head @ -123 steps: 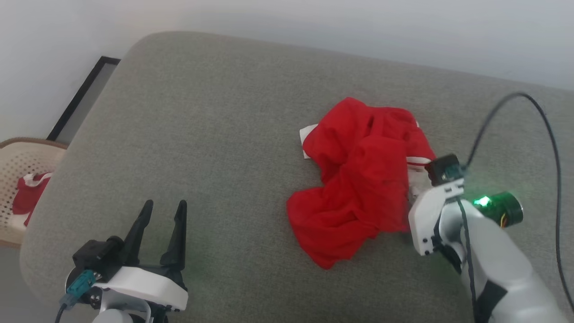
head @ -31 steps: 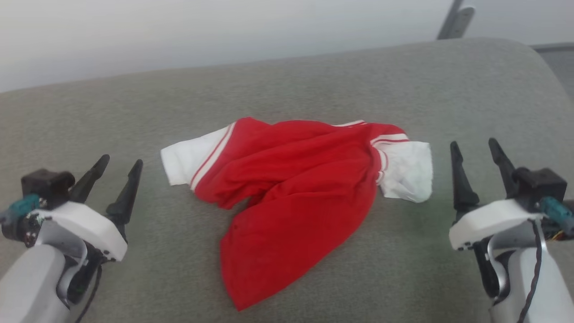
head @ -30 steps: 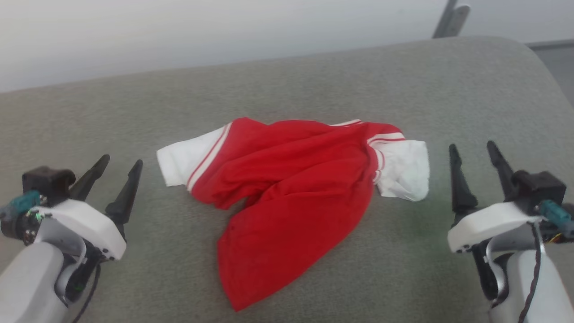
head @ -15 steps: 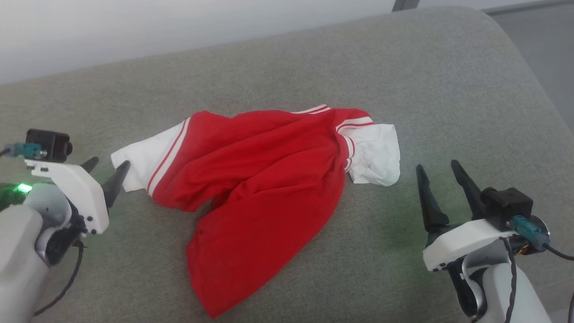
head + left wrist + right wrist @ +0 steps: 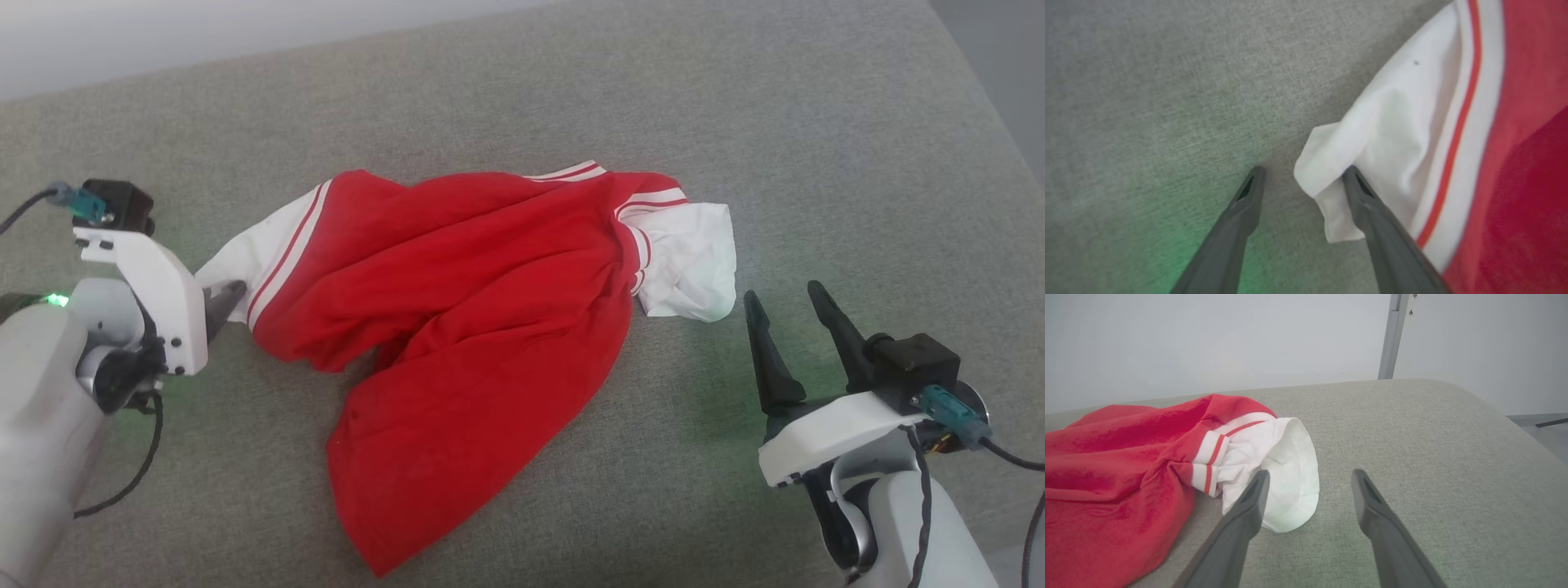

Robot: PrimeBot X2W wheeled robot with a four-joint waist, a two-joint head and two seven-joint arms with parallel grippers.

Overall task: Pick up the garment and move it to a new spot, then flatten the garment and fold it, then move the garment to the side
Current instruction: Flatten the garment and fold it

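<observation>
Garment [image 5: 457, 318] lies crumpled mid-way across grey upholstered surface [image 5: 571, 73]. Red body is in twisted folds, with the hem corner toward the robot. White red-striped sleeves sit at either end. Left gripper [image 5: 1303, 170] spread wide, straddling corner of left sleeve [image 5: 1404, 122], one finger over the cloth, nothing pinched. Right gripper [image 5: 780, 292] spread wide, near right sleeve [image 5: 690, 261], apart from it.

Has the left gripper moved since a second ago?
Yes: the left gripper has closed in on the garment and straddles the corner of its white sleeve.
</observation>
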